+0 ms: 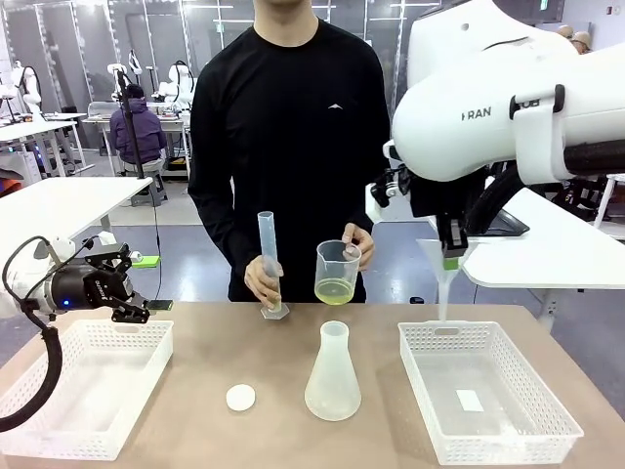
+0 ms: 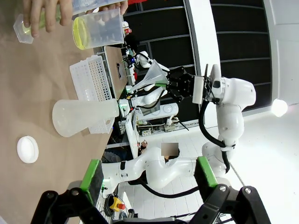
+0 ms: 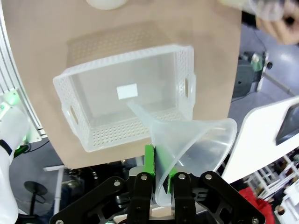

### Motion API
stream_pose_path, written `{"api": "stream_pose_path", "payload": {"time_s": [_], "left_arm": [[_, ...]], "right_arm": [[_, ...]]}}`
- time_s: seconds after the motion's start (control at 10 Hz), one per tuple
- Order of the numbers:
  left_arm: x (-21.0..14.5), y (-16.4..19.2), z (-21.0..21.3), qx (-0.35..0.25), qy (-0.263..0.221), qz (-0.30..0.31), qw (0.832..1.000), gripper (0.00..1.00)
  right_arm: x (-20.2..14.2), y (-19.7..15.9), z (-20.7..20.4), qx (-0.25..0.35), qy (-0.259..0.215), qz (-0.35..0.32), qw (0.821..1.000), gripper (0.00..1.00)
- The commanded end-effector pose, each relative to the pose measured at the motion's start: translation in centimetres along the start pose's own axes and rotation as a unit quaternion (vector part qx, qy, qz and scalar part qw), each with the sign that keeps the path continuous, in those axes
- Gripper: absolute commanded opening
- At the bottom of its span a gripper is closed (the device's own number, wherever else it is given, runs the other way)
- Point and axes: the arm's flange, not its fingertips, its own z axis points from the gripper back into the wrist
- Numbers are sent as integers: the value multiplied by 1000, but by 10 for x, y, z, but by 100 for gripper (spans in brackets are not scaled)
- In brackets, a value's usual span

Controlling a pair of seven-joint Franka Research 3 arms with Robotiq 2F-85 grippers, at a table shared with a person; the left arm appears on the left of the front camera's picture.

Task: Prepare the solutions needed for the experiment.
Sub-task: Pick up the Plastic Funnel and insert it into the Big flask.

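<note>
Yellow-green solution (image 1: pixel 335 290) in a clear beaker (image 1: pixel 338 259), held up in the person's hand (image 1: pixel 359 242).
Beaker is at 12 o'clock from the flask (image 1: pixel 333 376), over the table's far edge; the other hand (image 1: pixel 262 278) steadies a graduated cylinder (image 1: pixel 266 234) at the beaker's 9 o'clock. At 3 o'clock, right gripper (image 1: pixel 450 256) pinched tight on a translucent funnel (image 1: pixel 441 283) above the right tray (image 1: pixel 508 445). At 9 o'clock, left gripper (image 1: pixel 140 285) jaws spread wide by the left tray (image 1: pixel 68 440) far rim.

laboratory, white worktables (image 1: pixel 54 203), conical flask (image 1: pixel 333 379), measuring cylinder (image 1: pixel 268 252), beaker (image 1: pixel 339 257) of yellow-green solution (image 1: pixel 334 290)
</note>
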Motion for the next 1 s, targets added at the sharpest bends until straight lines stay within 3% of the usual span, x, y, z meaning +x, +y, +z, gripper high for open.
{"api": "stream_pose_path", "payload": {"time_s": [0.0,0.9], "left_arm": [[0,-4,-2,-5,-5,-5,1000,100],[0,-4,-2,-5,-5,-5,1000,100]], "right_arm": [[21,20,9,-52,-29,55,997,6],[65,80,31,-163,-150,194,956,6]]}}
